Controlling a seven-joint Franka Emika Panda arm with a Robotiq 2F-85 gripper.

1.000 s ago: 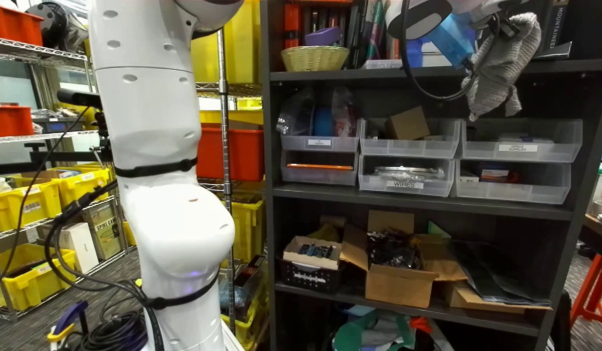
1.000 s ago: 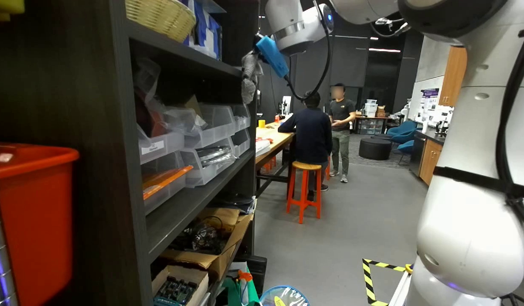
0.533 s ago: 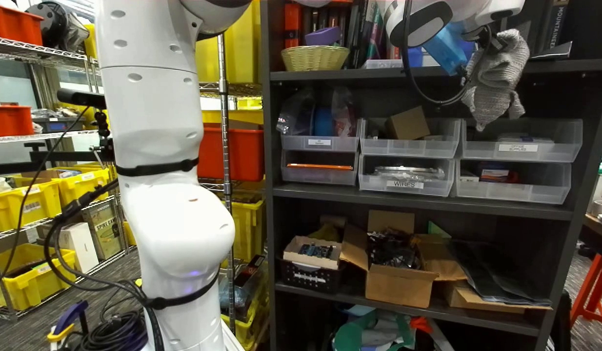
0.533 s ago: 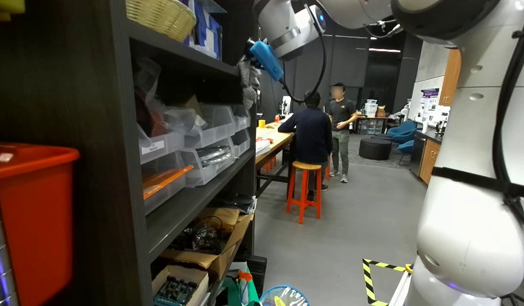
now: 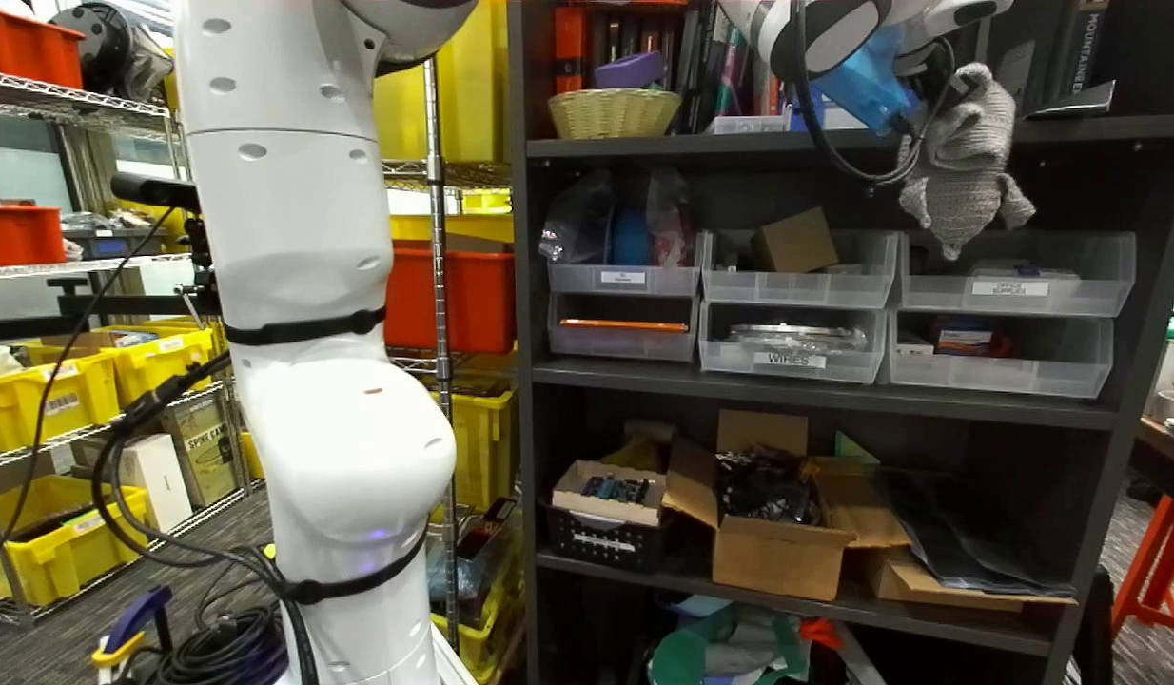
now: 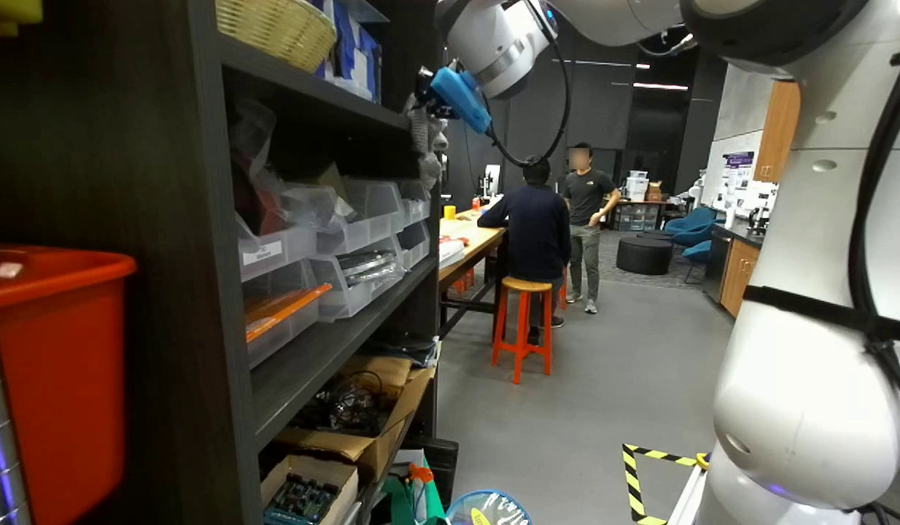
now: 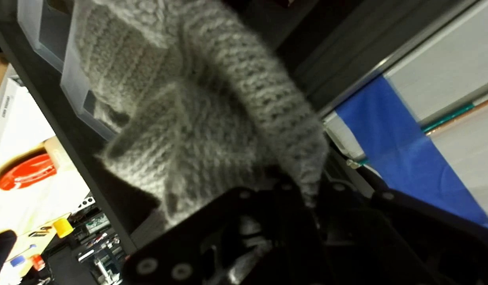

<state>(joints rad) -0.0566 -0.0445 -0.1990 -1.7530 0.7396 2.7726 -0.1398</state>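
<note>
Basket (image 5: 614,115) of pale wicker sits at the left end of the upper shelf (image 5: 663,149) in an exterior view. Rightward and lower, you have clear bins (image 5: 794,289) stacked two high. Farther right is your gripper (image 7: 310,190); the wrist view shows it drawn closed, gripping a tapering end of the grey knitted toy (image 5: 968,176). That toy hangs in front of the bookcase (image 5: 523,285).

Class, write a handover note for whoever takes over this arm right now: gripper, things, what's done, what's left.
Gripper: shut on the grey knitted toy.
Where: the toy hangs at the front of the dark shelf, overlapping the OFFICE SUPPLIES bin in an exterior view; whether it is directly above, I can't tell.
Done: toy gripped.
Left: toy not yet let go.
</note>
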